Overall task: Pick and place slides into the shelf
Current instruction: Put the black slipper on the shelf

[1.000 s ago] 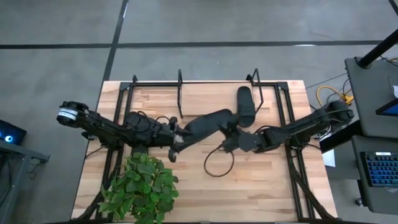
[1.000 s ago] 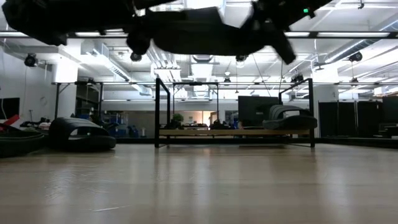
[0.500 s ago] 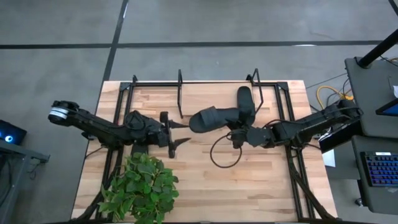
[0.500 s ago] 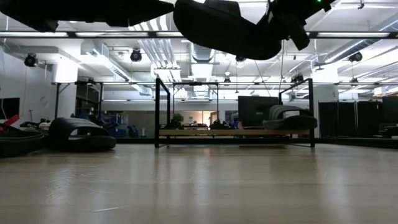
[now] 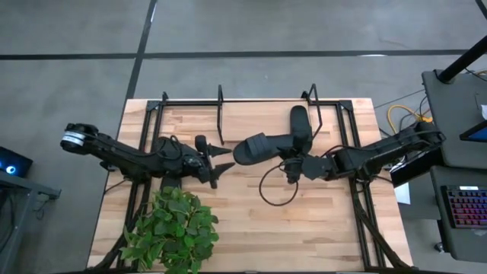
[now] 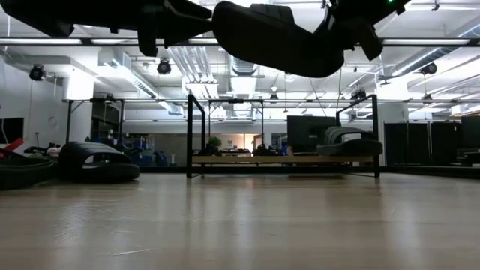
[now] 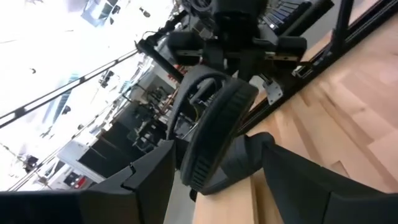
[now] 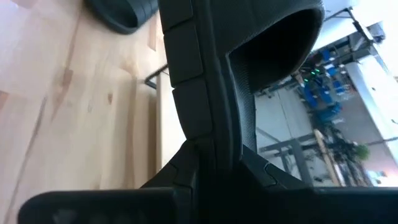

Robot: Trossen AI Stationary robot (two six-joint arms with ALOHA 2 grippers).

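Slide number two is held in the air by the right pincer, whose fingers are closed tight on one end of its sole; from there the slide reaches out ahead of that pincer, toward the left arm, well clear of the table. In the right wrist view the strap and sole edge fill the space directly in front of the fingers.

Beyond the held slide, on the far side of the right pincer, the shelf is seen at the back edge of the table. One slide is already lying on it at the end nearer the right arm, just beside the lifted one.

The left pincer is spread wide and holds nothing. Its fingertips point at the free end of the carried slide, near it but apart from it.

In the low view two more slides are seen resting on the table: one in full and, at the picture's edge, part of another. Both lie well away from the shelf.

By this reckoning, a quarter of the job is judged done, a second slide is in transit, and two remain to be picked up. The carried slide has yet to be set on the board beside the first.
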